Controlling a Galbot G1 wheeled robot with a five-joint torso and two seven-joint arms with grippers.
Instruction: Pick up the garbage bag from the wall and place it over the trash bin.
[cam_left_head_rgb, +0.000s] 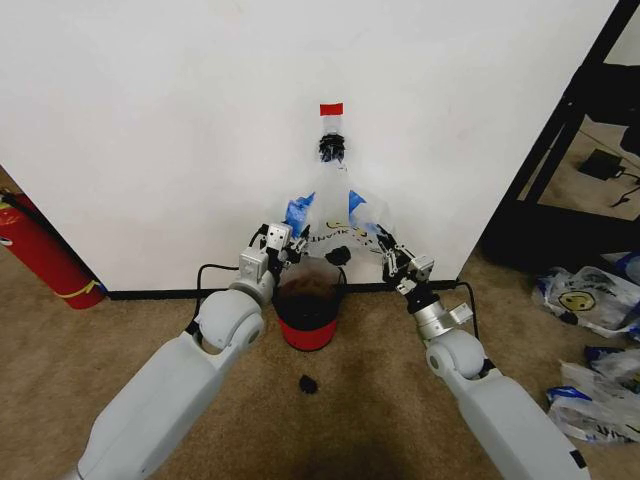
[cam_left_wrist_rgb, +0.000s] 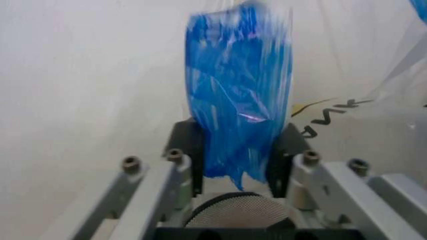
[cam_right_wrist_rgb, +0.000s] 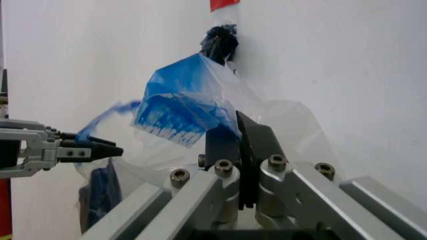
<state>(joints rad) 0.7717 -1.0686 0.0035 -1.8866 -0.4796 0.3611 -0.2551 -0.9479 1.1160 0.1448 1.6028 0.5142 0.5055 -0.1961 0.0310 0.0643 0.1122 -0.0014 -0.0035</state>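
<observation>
The garbage bag (cam_left_head_rgb: 330, 210), thin and translucent with blue print, hangs on the white wall (cam_left_head_rgb: 150, 130) from a black hook (cam_left_head_rgb: 332, 147) under a red tape strip (cam_left_head_rgb: 331, 108). My left gripper (cam_left_head_rgb: 284, 243) is closing on the bag's blue left edge (cam_left_wrist_rgb: 237, 100), which is bunched between its fingers (cam_left_wrist_rgb: 189, 150). On the other side, my right gripper (cam_left_head_rgb: 391, 258) is shut on the bag's right edge (cam_right_wrist_rgb: 180, 110), its fingers (cam_right_wrist_rgb: 253, 145) pressed together. The trash bin (cam_left_head_rgb: 308, 312), red with a black mesh upper part, stands on the carpet right below the bag, between both grippers.
A red fire extinguisher (cam_left_head_rgb: 45, 250) leans at the wall's left end. A black shelf frame (cam_left_head_rgb: 560, 150) stands at the right, with several lumpy smiley bags (cam_left_head_rgb: 590, 300) on the floor before it. A small black scrap (cam_left_head_rgb: 308, 383) lies on the carpet in front of the bin.
</observation>
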